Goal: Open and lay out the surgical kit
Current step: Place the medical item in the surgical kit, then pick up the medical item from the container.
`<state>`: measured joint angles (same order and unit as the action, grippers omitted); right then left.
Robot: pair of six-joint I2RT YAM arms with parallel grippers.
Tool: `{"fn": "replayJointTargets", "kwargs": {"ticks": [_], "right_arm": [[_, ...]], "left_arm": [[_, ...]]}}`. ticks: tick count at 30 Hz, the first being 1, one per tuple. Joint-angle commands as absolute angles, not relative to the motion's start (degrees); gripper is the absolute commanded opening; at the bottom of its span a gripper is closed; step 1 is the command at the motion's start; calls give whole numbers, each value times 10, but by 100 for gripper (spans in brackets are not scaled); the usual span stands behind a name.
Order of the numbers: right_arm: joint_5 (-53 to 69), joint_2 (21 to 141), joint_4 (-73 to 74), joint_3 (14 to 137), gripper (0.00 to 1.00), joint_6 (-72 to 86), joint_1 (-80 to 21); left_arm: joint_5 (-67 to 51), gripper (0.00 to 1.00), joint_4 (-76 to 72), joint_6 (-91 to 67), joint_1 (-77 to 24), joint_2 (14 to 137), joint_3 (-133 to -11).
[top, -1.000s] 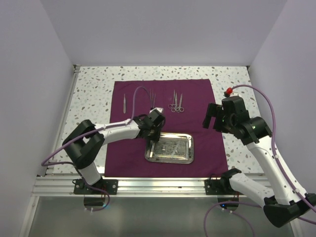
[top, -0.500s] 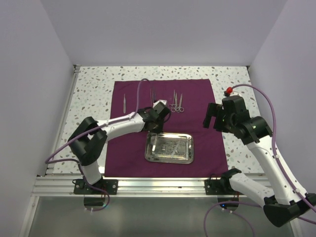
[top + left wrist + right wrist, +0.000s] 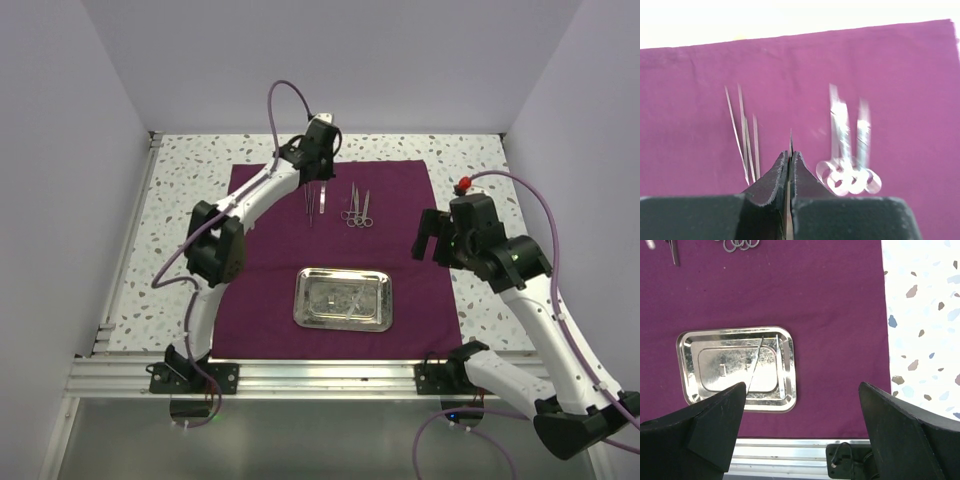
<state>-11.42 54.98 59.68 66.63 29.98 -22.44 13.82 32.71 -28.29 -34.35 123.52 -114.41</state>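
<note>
Inspecting, we find cloth (image 3: 260, 290) spread, scissors (image 3: 357, 210) laid upper centre; left gripper (image 3: 790, 155) pinches thin instrument (image 3: 790, 137); right gripper (image 3: 801, 385) gapes empty; tray (image 3: 685, 370) holds tweezers (image 3: 756, 365).

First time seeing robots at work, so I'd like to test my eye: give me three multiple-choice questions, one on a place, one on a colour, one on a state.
1. The steel tray sits: A on the cloth; B off the cloth; C in a hand.
2. The cloth is: A green; B dark purple; C white.
3. The left hand is: A wide open; B shut on a thin silver instrument; C out of sight.
Answers: A, cloth shows all round the tray; B, plain in every view; B, a metal tip pokes between its closed fingers.
</note>
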Motion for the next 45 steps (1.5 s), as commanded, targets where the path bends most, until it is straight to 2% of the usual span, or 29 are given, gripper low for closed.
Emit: {"fn": "replayJointTargets", "kwargs": {"ticks": [1,5,6,8,10,13,15,19,25,34,45], "right_arm": [[-125,535,612,677,98,297,-224],[-131,529,629,679,98,299,-223],[-134,529,632,679,99,299,-223],[-136,529,635,680,98,297,-224],[-137,533,635,679,98,296,-223],[-133,540,626,676,98,296,-223],[-130,546,611,671,99,298,-223],[-122,560,583,664,98,302,-223],[-112,568,558,659,98,308,-223],[-127,505,594,641,98,311,-223],[-144,446,664,631,98,311,-224]], "left_arm": [[132,0,342,-249,-316,1316,-1214],[97,3,345,-255,-274,1395,-1302],[87,6,345,-256,-269,1417,-1312],[77,19,342,-252,-260,1429,-1324],[72,33,343,-245,-258,1422,-1318],[69,43,337,-243,-260,1370,-1242],[61,46,316,-243,-270,1301,-1183],[61,45,305,-234,-320,1197,-1026],[60,41,294,-285,-444,1100,-887],[72,37,292,-320,-548,1138,-884],[75,35,284,-340,-577,1179,-883]]}}
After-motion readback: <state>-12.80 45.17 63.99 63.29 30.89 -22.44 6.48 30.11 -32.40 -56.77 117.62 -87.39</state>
